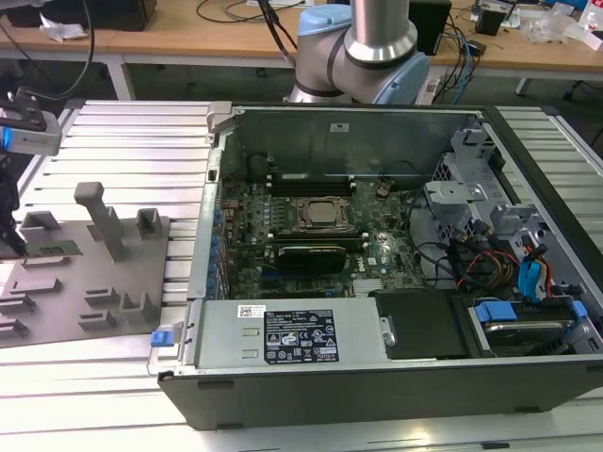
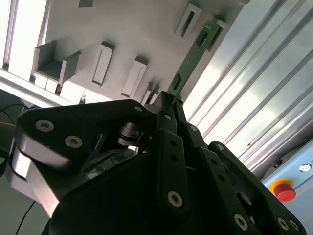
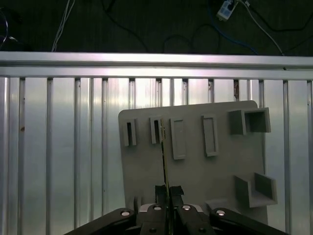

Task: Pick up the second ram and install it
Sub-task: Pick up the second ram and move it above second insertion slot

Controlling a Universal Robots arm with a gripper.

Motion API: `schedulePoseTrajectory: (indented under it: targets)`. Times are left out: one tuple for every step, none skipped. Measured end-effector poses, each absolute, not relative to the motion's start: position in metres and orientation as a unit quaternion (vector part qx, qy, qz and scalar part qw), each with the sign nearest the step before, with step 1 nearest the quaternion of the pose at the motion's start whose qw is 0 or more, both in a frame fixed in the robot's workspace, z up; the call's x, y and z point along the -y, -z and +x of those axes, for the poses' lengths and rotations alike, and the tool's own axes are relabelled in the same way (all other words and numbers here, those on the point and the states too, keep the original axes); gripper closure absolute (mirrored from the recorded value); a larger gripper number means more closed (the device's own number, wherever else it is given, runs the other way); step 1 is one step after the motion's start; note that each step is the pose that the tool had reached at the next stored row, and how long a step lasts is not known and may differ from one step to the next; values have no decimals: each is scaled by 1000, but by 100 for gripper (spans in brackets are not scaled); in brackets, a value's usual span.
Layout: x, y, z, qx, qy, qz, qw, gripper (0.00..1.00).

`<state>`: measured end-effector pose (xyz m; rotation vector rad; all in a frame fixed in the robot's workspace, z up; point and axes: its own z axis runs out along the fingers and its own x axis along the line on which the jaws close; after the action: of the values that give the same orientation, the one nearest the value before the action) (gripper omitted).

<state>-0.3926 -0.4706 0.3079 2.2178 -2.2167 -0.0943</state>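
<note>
— How do the fingers (image 2: pixel 167 128) stand?
— Pinched narrow on one end of the second ram (image 2: pixel 193 55). The gripper (image 3: pixel 168 192) hides that end in both wrist views.
— And the rest of the stick?
— It runs out over the grey fixture plate (image 3: pixel 205 171) to a slotted block (image 3: pixel 156 131). The first wrist view shows it edge-on, so I can't tell whether its far tip sits in the slot.
</note>
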Motion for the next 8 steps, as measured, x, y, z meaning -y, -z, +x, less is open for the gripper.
schedulePoseTrajectory:
  targets:
    - [471, -309, -393, 707, 30, 707, 2, 86]
    - [471, -310, -393, 707, 30, 707, 2, 86]
    - [471, -311, -393, 707, 30, 707, 2, 86]
    - [471, -314, -393, 707, 30, 707, 2, 86]
    - [471, -316, -393, 707, 30, 707, 2, 86]
    - [471, -319, -393, 707, 30, 707, 2, 86]
    - [471, -321, -393, 707, 30, 707, 2, 86]
    - [471, -323, -393, 707, 30, 707, 2, 86]
